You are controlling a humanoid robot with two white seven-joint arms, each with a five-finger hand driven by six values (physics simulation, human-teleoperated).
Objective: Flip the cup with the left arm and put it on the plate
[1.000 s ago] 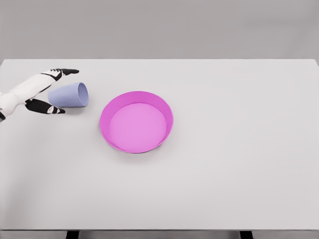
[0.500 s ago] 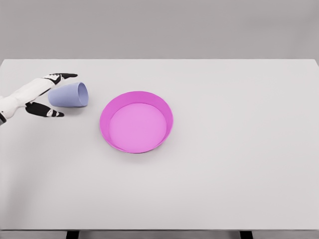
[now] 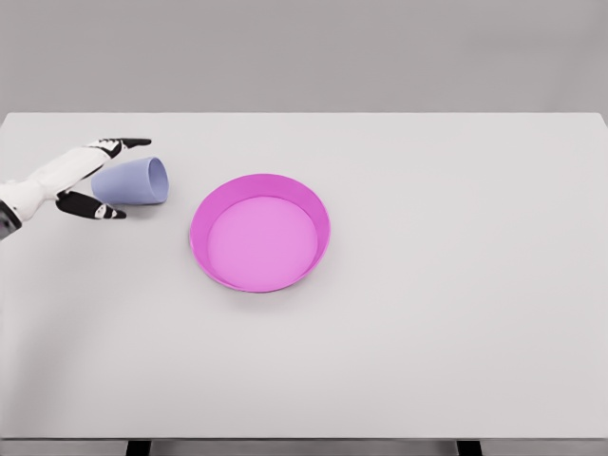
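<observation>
A pale lavender cup [image 3: 134,180] lies on its side on the white table, at the left, its mouth facing right toward the plate. My left hand [image 3: 106,178] is at the cup's closed end, fingers spread: the black-tipped fingers [image 3: 128,142] reach over the cup's far side and the thumb [image 3: 98,211] lies on the near side. The hand holds nothing. A magenta plate [image 3: 199,249] with a raised rim sits just right of the cup, near the table's middle. The right arm is out of view.
The white table [image 3: 456,285] stretches wide to the right and toward the front edge. A grey wall runs behind the far edge.
The left hand has stayed about where it was at the cup's base, fingers still spread. The cup and plate have not moved.
</observation>
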